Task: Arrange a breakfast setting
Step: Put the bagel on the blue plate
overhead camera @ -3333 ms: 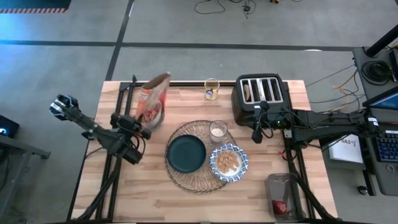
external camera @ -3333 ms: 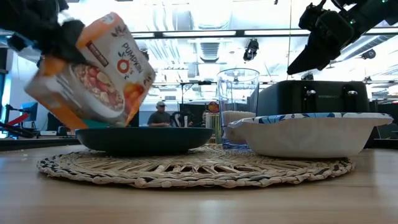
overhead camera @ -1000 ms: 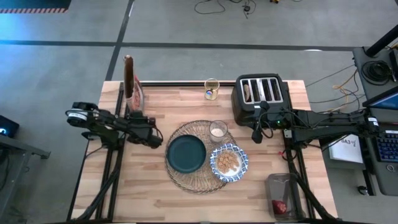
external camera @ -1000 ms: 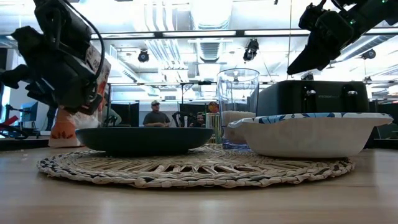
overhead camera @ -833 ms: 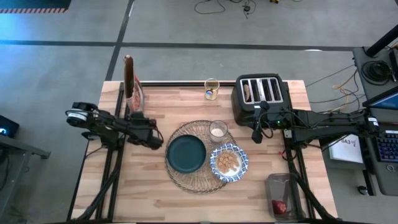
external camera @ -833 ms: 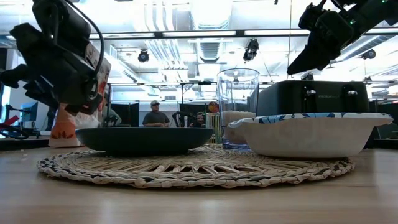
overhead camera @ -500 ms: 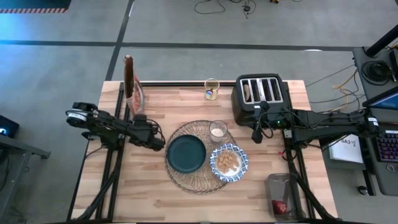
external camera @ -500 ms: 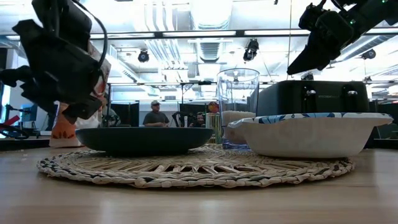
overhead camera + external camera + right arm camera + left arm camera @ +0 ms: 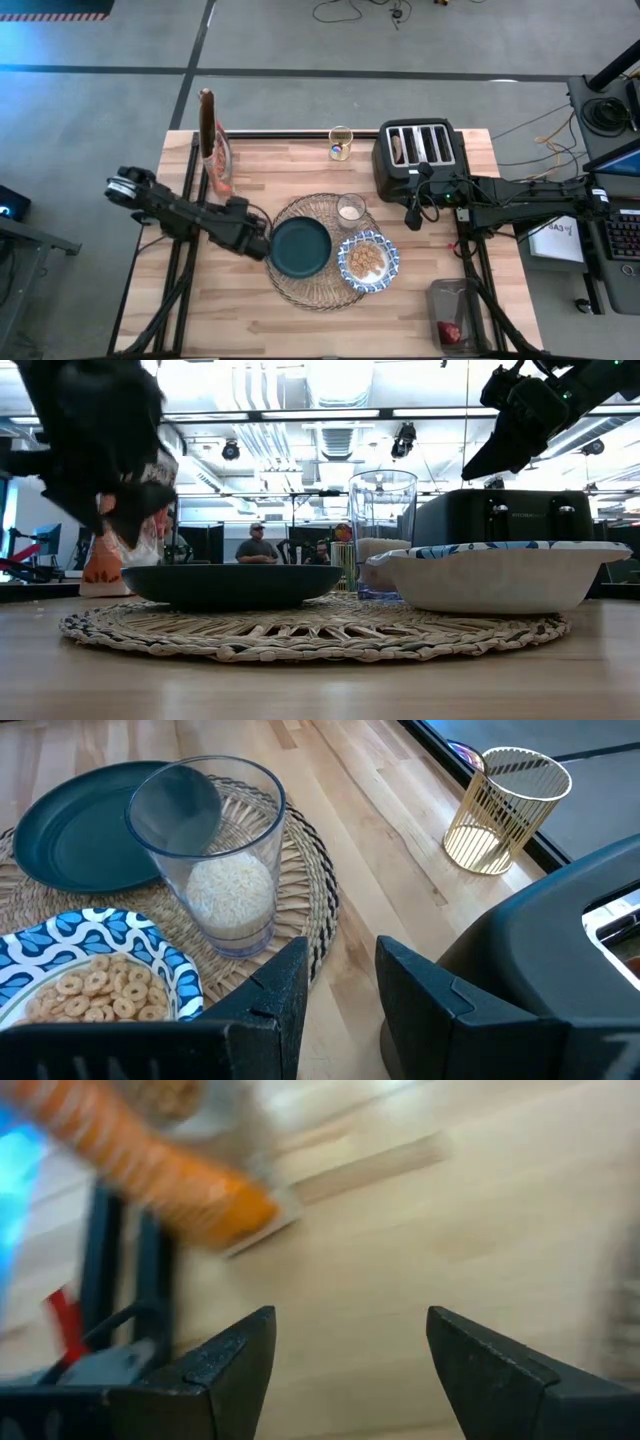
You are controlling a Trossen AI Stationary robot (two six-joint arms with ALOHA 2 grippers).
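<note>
- Landmark: woven placemat (image 9: 318,250), round, near the middle of the wooden table (image 9: 250,320).
- Dark teal plate (image 9: 300,247) sits on the placemat's left half, with nothing on it.
- Patterned bowl (image 9: 367,261) rests on the placemat's right edge and holds cereal rings.
- Clear glass (image 9: 350,209) stands upright on the placemat's far edge, just beside the bowl, with a white filling at its bottom.
- Left gripper (image 9: 256,243) hangs at the placemat's left rim, beside the plate; fingers apart, nothing between them in its wrist view (image 9: 345,1370).
- Cereal bag (image 9: 213,142) stands upright well to the far left of the placemat.
- Right gripper (image 9: 412,217) hovers to the right of the placemat, in front of the black toaster (image 9: 420,150); fingers part-way apart and empty.
- Small gold wire cup (image 9: 340,143) stands beyond the placemat at the table's far edge.
- Dark-red fruit (image 9: 450,331) lies in a clear tray (image 9: 456,312), near right of the placemat.
</note>
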